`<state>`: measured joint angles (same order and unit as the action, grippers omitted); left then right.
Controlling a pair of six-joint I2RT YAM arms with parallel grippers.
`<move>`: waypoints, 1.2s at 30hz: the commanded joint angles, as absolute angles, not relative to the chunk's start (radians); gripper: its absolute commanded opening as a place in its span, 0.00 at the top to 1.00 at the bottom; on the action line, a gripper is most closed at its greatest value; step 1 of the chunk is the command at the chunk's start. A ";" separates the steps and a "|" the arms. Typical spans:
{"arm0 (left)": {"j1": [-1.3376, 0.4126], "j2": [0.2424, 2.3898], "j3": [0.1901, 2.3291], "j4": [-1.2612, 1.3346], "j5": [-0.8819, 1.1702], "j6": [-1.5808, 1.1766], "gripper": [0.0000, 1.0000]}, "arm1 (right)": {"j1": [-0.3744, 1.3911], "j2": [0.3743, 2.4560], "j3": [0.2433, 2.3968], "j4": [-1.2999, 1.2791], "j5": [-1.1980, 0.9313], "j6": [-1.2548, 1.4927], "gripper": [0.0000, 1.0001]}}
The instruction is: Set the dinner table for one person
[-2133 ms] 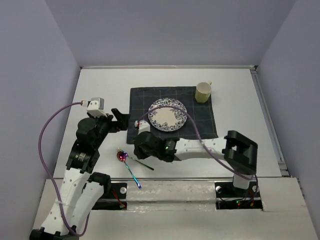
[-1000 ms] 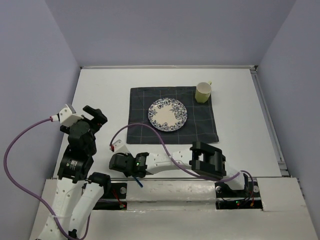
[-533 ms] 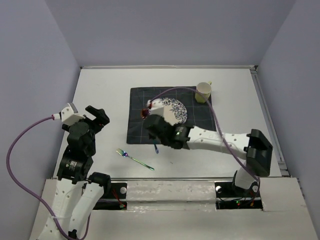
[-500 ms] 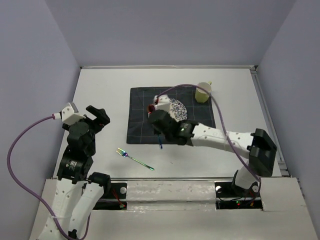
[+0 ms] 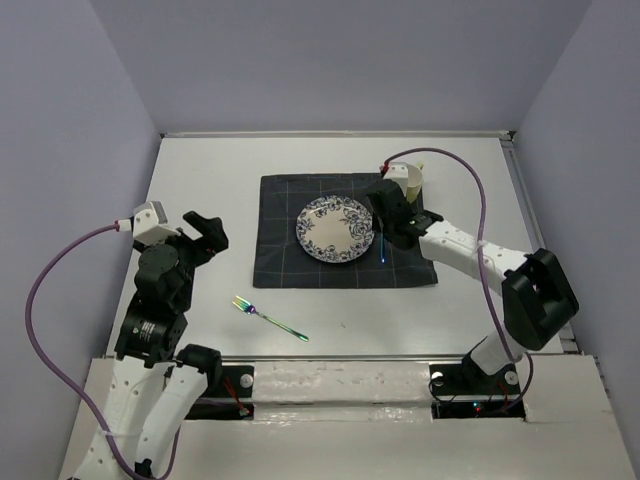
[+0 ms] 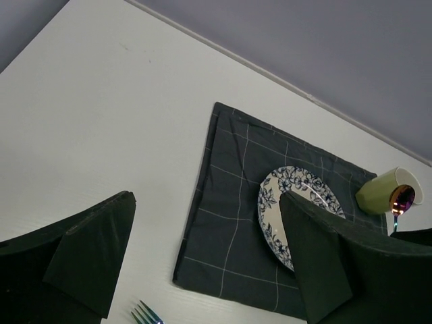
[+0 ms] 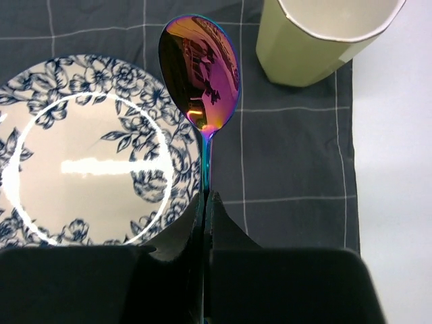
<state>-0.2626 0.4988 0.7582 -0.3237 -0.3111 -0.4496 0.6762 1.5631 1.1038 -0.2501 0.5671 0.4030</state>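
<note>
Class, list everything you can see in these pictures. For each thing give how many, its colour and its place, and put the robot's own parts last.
dinner table: one, white, under everything
cloth: one, dark grey check, mid-table
plate: one, white with blue flowers, on the cloth
cup: one, pale yellow-green, far right corner of the cloth
fork: one, iridescent, on bare table nearer than the cloth
spoon: one, iridescent purple, held over the cloth between plate and cup
left gripper: one, black, open, left of the cloth
right gripper: one, black, shut on the spoon's handle
</note>
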 commanded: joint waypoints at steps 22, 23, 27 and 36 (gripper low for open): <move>-0.285 0.506 0.739 -0.265 -0.287 -0.419 0.01 | 0.499 1.862 1.189 -0.097 0.414 0.380 1.00; -0.284 0.508 0.739 -0.265 -0.287 -0.417 0.01 | 0.499 1.871 1.190 -0.097 0.408 0.383 1.00; -0.284 0.502 0.739 -0.262 -0.287 -0.419 0.01 | 0.499 1.879 1.183 -0.101 0.402 0.391 0.92; -0.284 0.508 0.739 -0.259 -0.285 -0.417 0.01 | 0.499 1.740 1.170 -0.144 0.365 0.402 0.57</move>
